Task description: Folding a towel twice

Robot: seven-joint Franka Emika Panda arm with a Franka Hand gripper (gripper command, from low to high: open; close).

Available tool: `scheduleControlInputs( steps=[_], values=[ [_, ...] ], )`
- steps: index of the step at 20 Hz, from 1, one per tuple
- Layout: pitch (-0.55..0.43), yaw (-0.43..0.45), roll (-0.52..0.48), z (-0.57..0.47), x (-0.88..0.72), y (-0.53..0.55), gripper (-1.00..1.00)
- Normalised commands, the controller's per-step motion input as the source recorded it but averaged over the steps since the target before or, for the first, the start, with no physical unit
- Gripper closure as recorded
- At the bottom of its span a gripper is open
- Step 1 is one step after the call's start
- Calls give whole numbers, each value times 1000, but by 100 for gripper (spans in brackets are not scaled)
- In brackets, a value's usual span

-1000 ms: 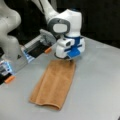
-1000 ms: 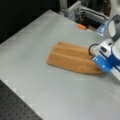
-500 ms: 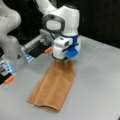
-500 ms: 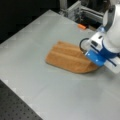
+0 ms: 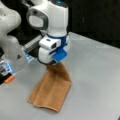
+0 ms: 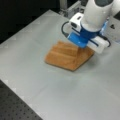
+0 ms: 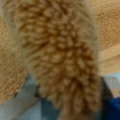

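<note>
Right now your tool (image 5: 55,65) is clenched on one end of the towel (image 5: 51,91), pinching it at the end nearest the arm and holding that end off the surface (image 5: 97,75). In both front views the cloth rises in a peak to the tool (image 6: 83,47), while the rest of the towel (image 6: 66,56) lies flat as a long narrow strip, so by the look of it one fold is already in.

The wrist view is filled with looped terry pile (image 7: 60,57) hanging close before the lens, with more of the towel spread below it and a woven band showing towards the right.

You should expect this cloth to be light, soft and limp: it drapes from the held end and will not keep a shape by itself. The pile looks grippy rather than slippery, and nothing here is fragile. An edge or corner, layers pinched together, seems the sensible place to hold it, as you have it now.
</note>
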Motion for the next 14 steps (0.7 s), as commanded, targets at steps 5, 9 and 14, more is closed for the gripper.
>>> scheduleControlInputs(
  steps=[5,9,14],
  values=[
    [95,135,141,53,316,-520,100],
    [25,274,118,-24,470,-495,100],
    [34,264,86,97,509,-379,100]
  ],
)
